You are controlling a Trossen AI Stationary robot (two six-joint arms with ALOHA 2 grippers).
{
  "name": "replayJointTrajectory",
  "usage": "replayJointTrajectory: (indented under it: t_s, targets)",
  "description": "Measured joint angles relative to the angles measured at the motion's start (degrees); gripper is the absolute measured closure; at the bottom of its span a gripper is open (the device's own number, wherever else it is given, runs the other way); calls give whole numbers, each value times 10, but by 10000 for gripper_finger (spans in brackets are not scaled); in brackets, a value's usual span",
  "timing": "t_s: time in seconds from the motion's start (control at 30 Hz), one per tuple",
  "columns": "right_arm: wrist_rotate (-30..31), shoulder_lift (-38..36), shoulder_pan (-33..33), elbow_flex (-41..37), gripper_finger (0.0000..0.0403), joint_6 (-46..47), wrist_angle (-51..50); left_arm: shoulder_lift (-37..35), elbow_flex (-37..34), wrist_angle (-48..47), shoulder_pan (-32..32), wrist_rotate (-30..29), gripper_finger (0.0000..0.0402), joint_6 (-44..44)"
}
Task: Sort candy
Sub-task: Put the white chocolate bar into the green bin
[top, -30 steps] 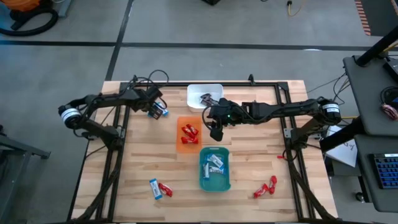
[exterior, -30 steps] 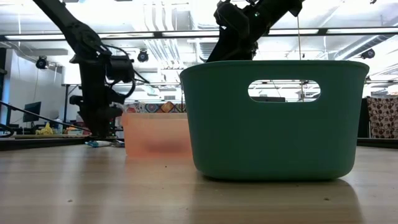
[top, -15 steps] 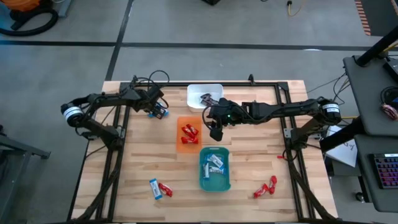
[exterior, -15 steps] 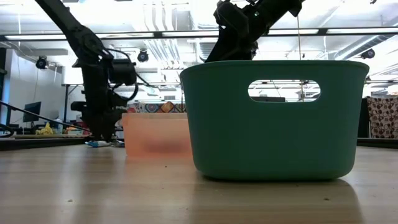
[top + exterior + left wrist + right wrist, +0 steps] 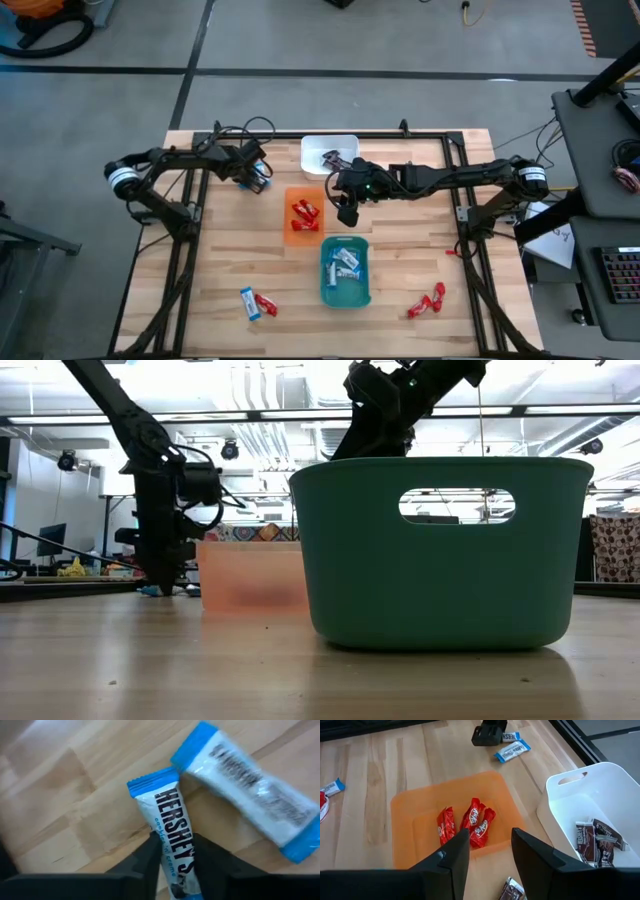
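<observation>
Two blue-and-white candies lie flat on the wood at the table's far left. My left gripper (image 5: pixel 258 181) points down over them and is shut on the nearer one (image 5: pixel 172 827). The other (image 5: pixel 252 795) lies beside it. My right gripper (image 5: pixel 347 212) hangs open high above the table's middle, over the right edge of the orange tray (image 5: pixel 290 238), which holds red candies (image 5: pixel 470 822). A dark brown and silver candy (image 5: pixel 512 890) shows low down between its fingers. More dark candies (image 5: pixel 592 840) lie in the white tray (image 5: pixel 346 142). My left gripper pinches the blue-and-white candy by its two long edges (image 5: pixel 167 847) between its two fingers (image 5: pixel 150 857). It comes from above, pointing steeply down, and the fingers lie across the candy. The candy lies flat on the table. Whether my right gripper touches the dark candy, I cannot tell.
The teal tray (image 5: pixel 326 290) with blue-and-white candies stands near the table's front, filling about a quarter of the low view (image 5: pixel 440 590). Loose candies lie near the front left (image 5: pixel 257 303) and front right (image 5: pixel 427 302). A black frame (image 5: pixel 400 134) runs around the table.
</observation>
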Motion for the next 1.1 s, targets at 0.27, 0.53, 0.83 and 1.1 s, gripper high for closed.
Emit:
replayJointTrajectory:
  t_s: [0.27,0.53,0.83,1.1]
  targets:
    - [-1,0,0,-10,268,-1,0,-41,-2,-9,1,-6,394,21]
    - [-2,0,0,-38,275,-2,29,-143,-1,-25,-13,10,389,54]
    - [-79,17,6,-96,266,-90,260,-269,-10,129,-128,244,389,111]
    - [-76,47,8,-110,243,-122,436,-296,-42,305,-277,261,389,127]
